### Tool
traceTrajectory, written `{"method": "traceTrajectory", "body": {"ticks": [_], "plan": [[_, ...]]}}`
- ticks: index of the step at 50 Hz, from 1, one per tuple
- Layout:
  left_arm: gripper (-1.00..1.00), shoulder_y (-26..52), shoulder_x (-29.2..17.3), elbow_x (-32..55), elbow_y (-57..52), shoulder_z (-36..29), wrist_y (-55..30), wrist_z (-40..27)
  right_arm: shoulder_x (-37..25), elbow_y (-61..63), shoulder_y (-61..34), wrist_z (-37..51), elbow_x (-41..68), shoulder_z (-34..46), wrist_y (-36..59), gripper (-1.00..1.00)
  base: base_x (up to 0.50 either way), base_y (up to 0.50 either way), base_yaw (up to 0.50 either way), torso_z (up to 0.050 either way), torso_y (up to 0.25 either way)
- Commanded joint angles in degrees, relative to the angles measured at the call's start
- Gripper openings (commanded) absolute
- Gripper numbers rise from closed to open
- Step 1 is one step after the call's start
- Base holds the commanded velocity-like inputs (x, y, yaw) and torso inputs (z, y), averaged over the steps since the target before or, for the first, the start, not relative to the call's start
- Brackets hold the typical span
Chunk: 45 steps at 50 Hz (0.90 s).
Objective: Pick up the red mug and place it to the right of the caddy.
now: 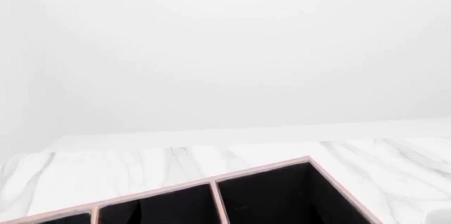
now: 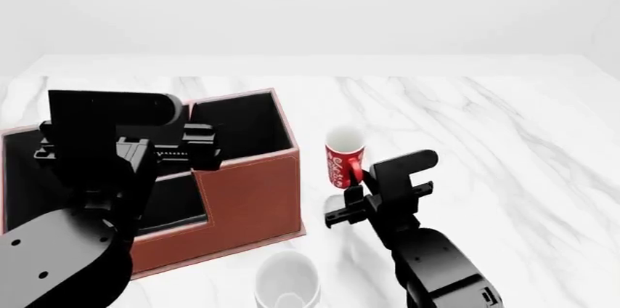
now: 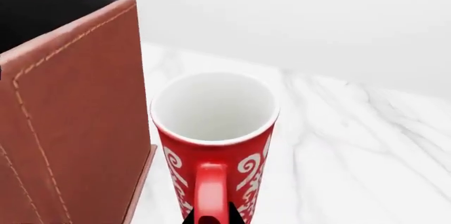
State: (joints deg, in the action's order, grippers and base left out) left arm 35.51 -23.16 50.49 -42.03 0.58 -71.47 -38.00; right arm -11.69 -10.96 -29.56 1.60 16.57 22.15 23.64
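The red mug (image 2: 342, 157) stands upright just right of the caddy (image 2: 247, 199), its handle toward me. In the right wrist view the red mug (image 3: 215, 129) shows its white inside, with the caddy's wall (image 3: 71, 118) beside it. My right gripper (image 2: 356, 183) is in front of the mug, and its black fingertips (image 3: 236, 214) press on both sides of the red handle. I cannot tell whether the mug rests on the table or is lifted. My left gripper (image 2: 200, 144) hovers over the caddy's black compartments, jaws apart and empty. The left wrist view shows the caddy's rim (image 1: 261, 170).
A plain white mug (image 2: 287, 282) stands near the front edge, in front of the caddy's right corner. The white marble table (image 2: 484, 148) stretches to the right of the red mug. A white wall rises behind the table.
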Motion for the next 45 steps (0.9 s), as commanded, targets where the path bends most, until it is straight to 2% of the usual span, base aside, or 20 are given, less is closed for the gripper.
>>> {"method": "traceTrajectory", "body": {"ticks": [1,18,45], "plan": [[1.0,-0.6,0.9,-1.5,0.3,1.2,1.3,1.2,3.4,-7.0,-3.3,-3.0,-2.4,0.6,-2.0,-1.0,0.0,0.0,0.0,0.0,0.0],[1.0,-0.5,0.6,-0.7,0.3,1.4,1.3,0.6,3.9,-13.5,-4.3,-3.7,-2.7,2.0,-3.3,-1.0,0.0,0.0,0.0,0.0,0.001],[1.0,-1.1,0.0,-0.5,1.0,1.1,2.7,0.4,3.6,-15.4,-4.4,-3.7,-2.1,3.2,-2.9,-1.0,0.0,0.0,0.0,0.0,0.001]]}}
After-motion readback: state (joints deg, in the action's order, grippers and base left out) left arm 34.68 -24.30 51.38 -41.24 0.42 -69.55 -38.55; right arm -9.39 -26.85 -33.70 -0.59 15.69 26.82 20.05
